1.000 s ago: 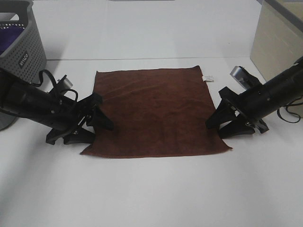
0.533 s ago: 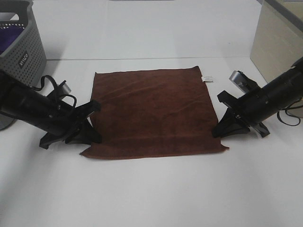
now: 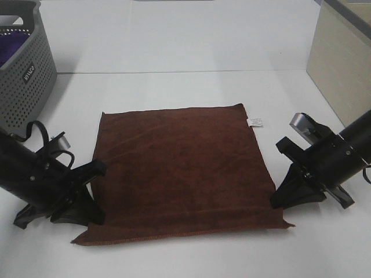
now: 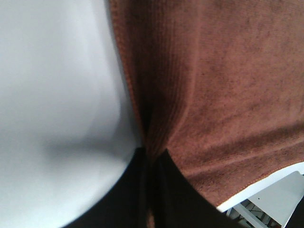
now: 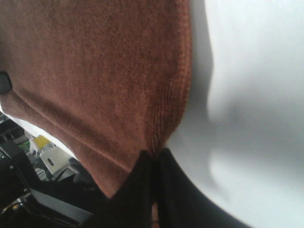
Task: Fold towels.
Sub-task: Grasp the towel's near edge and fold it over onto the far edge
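Exterior high view: towel flat mid-desk. Left claw and right claw each pinched shut on a side edge, close to near corners. Tip imo: lift both evenly, equal tension, carry near edge to far edge.

The dark reddish-brown towel is lying spread open, square, on the white worktop, its small white tag sticking out at the far right corner. The left tool and right tool are pinching its side edges near the front hem, which is perhaps lifting slightly.
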Controlling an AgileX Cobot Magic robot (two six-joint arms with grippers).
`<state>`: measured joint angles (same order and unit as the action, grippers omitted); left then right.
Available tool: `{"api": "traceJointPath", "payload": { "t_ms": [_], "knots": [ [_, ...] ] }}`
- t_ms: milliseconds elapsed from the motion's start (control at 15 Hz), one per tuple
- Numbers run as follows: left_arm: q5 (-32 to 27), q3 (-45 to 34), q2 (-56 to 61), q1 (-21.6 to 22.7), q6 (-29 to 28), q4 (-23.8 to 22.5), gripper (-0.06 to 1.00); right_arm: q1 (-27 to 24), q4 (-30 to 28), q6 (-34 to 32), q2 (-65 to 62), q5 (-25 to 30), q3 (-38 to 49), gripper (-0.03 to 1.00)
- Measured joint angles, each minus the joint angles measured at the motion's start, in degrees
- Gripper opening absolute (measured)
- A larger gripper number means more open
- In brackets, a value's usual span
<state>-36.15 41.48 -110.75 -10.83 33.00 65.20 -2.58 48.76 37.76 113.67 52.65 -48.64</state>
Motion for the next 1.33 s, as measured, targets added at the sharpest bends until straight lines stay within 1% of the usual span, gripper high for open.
{"api": "traceJointPath", "payload": {
  "t_ms": [133,267,467,600,733,800,933,1067,1133,1267,1333],
  "knots": [
    [0.00,-0.63,0.57,-0.11,0.06,-0.06,0.01,0.00,-0.57,-0.92,-0.57,0.23,0.69,0.00],
    [0.00,0.57,0.57,-0.11,0.06,-0.11,0.01,0.00,-0.52,-0.97,-0.57,1.09,-1.78,0.00],
    [0.40,7.05,0.57,-0.11,-0.17,-0.86,0.01,1.38,-1.49,-1.83,-0.57,2.35,-11.12,0.00],
    [0.97,12.55,0.52,-0.11,-2.06,-2.46,0.01,3.90,-4.76,-3.95,-0.52,2.46,-18.45,0.00],
    [1.20,19.37,0.11,-0.06,-5.73,-6.19,0.01,5.10,-7.05,-7.05,0.74,2.64,-27.22,0.00],
    [1.32,23.09,-0.46,0.00,-8.37,-9.00,0.01,5.16,-8.08,-8.94,2.52,2.69,-31.80,0.00],
    [1.66,29.39,-2.92,0.11,-14.78,-16.33,0.01,5.16,-9.51,-10.54,7.28,3.55,-39.30,0.00],
    [2.23,34.43,-6.25,0.11,-18.45,-21.03,0.01,5.16,-9.51,-11.52,12.26,5.04,-46.41,0.00],
    [2.23,37.36,-8.42,0.11,-19.08,-22.06,0.01,5.16,-9.51,-12.03,14.84,5.44,-49.96,0.00],
    [2.23,43.26,-13.24,0.11,-19.54,-22.63,0.01,5.16,-9.57,-13.98,20.45,5.50,-56.61,0.00],
    [2.23,44.40,-14.21,0.11,-19.54,-22.63,0.01,5.16,-9.63,-14.38,21.20,5.50,-57.30,0.00]
  ]
}}
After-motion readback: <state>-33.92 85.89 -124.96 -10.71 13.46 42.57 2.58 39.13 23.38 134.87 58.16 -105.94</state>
